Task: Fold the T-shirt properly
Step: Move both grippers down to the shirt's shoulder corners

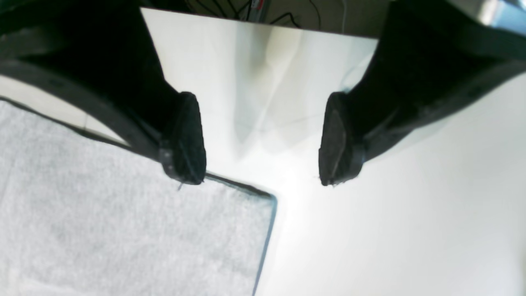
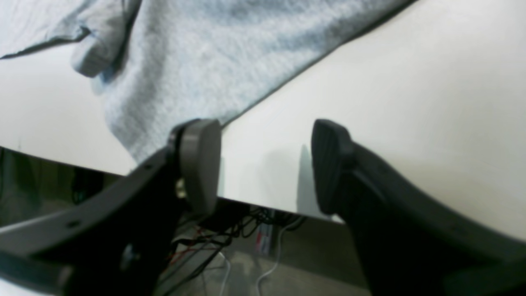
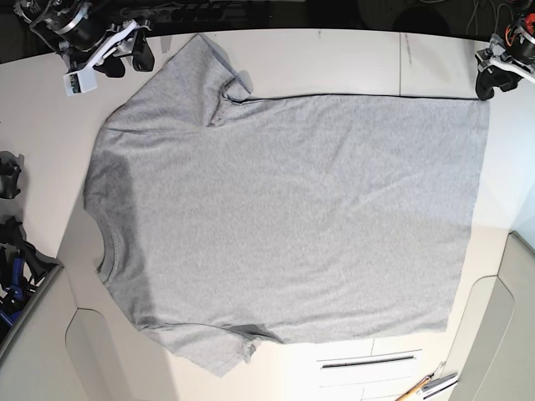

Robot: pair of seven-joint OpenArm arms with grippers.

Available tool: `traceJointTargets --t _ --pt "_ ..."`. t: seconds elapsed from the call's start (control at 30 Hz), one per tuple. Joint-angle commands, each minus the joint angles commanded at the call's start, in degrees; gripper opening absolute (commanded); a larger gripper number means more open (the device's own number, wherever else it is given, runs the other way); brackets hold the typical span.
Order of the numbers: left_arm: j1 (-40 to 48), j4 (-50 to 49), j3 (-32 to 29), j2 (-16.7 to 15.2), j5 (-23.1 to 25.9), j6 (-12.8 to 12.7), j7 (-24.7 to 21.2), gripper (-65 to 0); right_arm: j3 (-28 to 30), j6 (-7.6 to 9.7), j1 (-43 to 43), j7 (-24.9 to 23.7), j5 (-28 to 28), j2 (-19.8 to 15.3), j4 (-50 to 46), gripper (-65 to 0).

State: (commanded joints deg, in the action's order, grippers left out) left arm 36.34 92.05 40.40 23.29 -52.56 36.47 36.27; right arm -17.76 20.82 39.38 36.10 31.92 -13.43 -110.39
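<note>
The light grey T-shirt lies spread flat on the white table, plain side up, with its neck at the left and its hem at the right. My left gripper is open at the shirt's far right hem corner. In the left wrist view the gripper hangs just above that corner, one fingertip over its edge. My right gripper is open beside the far left sleeve. In the right wrist view the gripper is at the table edge, with the sleeve cloth just beyond it.
Pens or tools lie at the near right corner. Black equipment stands at the left edge. A white tag hangs by the right arm. Cables run under the table's far edge.
</note>
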Motion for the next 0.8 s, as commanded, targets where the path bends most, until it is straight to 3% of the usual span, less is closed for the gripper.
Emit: traceJointTargets --t 0.13,0.33,0.43,0.5,0.8 --pt "0.0 0.0 0.0 -0.6 0.1 0.0 0.0 -19.4 0.0 0.02 0.0 0.0 -0.2 2.1 0.0 -30.5" --pt "0.0 0.0 0.0 -0.7 0.0 0.0 0.0 -19.4 0.0 -0.09 -0.2 0.0 -1.5 2.1 0.0 -30.5" --pt "0.0 0.0 0.0 -0.7 0.1 0.0 0.0 -19.4 0.0 -3.17 -0.3 0.0 -2.4 2.1 0.0 -30.5" --pt "0.0 0.0 0.0 -0.7 0.6 0.0 0.0 -19.4 0.0 -3.78 -0.7 0.0 -3.5 2.1 0.0 -30.5" --pt "-0.3 -0.2 0.0 -0.7 0.9 0.0 0.2 -19.4 0.0 -3.78 -0.8 0.0 -1.9 4.2 0.0 -30.4"
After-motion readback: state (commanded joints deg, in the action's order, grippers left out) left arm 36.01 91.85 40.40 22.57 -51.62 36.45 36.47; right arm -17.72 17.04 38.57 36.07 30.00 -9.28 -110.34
